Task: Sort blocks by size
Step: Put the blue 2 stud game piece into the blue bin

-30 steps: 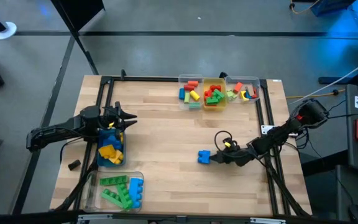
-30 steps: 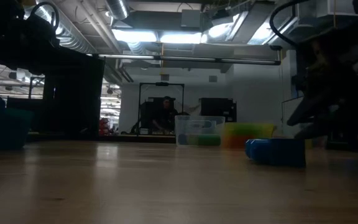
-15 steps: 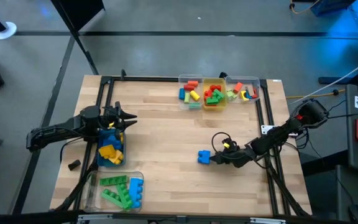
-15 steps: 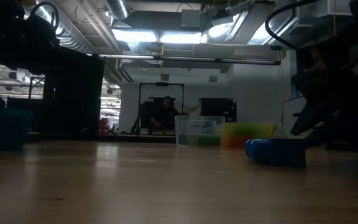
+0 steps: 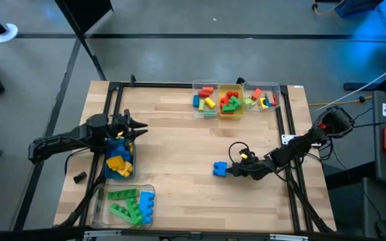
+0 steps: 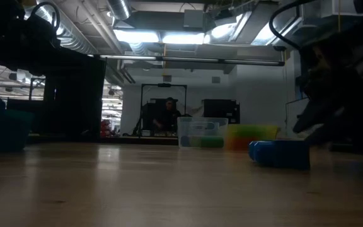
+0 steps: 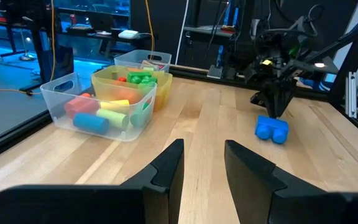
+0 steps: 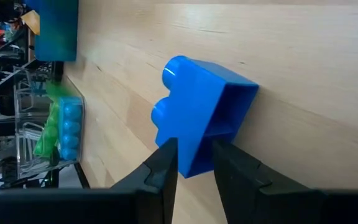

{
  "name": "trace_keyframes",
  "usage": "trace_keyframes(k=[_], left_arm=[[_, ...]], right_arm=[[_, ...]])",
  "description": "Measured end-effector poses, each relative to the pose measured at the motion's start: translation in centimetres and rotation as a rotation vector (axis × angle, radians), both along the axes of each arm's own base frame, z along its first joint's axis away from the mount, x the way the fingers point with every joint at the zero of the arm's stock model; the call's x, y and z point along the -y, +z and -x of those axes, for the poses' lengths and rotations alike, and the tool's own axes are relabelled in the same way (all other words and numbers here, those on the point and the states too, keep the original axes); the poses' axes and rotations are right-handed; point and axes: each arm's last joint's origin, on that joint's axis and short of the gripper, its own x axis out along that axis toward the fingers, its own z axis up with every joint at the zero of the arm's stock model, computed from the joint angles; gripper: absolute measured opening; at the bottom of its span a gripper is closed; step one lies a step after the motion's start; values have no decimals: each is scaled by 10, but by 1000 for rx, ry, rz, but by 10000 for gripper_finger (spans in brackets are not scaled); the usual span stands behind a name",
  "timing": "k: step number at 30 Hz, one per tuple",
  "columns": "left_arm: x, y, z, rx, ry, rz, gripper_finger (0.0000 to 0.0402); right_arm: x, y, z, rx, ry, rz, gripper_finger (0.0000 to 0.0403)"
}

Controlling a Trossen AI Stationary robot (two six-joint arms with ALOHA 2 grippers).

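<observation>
Blue brick (image 8: 194, 118) lies on its side on the worktop (image 5: 179, 144) just ahead of the right fingers (image 8: 166, 163), narrowly parted and empty — ease forward squarely, straddle it, then close; left fingers (image 7: 169, 167) wait apart.

The high view looks straight down from well above, taking in the whole wooden table (image 5: 179, 147) and both arms. The low view sits at table-top height, facing level across the boards into the room. The left wrist view looks forward over the table toward the far arm; the right wrist view is pressed close to the surface. All four share the blue block (image 5: 220, 169) (image 6: 280, 153) (image 7: 271, 129) (image 8: 197, 121), at about 4 o'clock from the table's centre in the high view.
</observation>
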Motion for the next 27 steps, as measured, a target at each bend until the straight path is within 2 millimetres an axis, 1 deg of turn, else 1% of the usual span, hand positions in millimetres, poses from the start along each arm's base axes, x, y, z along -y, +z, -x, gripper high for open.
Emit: trace_keyframes(k=[4, 11, 16, 21, 27], left_arm=[[0, 0, 0, 0, 0, 0, 100], [0, 0, 0, -1, 0, 1, 100], [0, 0, 0, -2, 0, 1, 100], [0, 0, 0, -3, 0, 1, 100], [0, 0, 0, -4, 0, 1, 100]], right_arm=[[-2, 1, -4, 1, 2, 1, 99], [-11, -10, -17, -36, 16, 13, 99], [-15, -9, -25, 19, 28, 15, 99], [-16, -8, -27, 23, 20, 21, 99], [-18, -16, -32, 18, -31, 12, 99]])
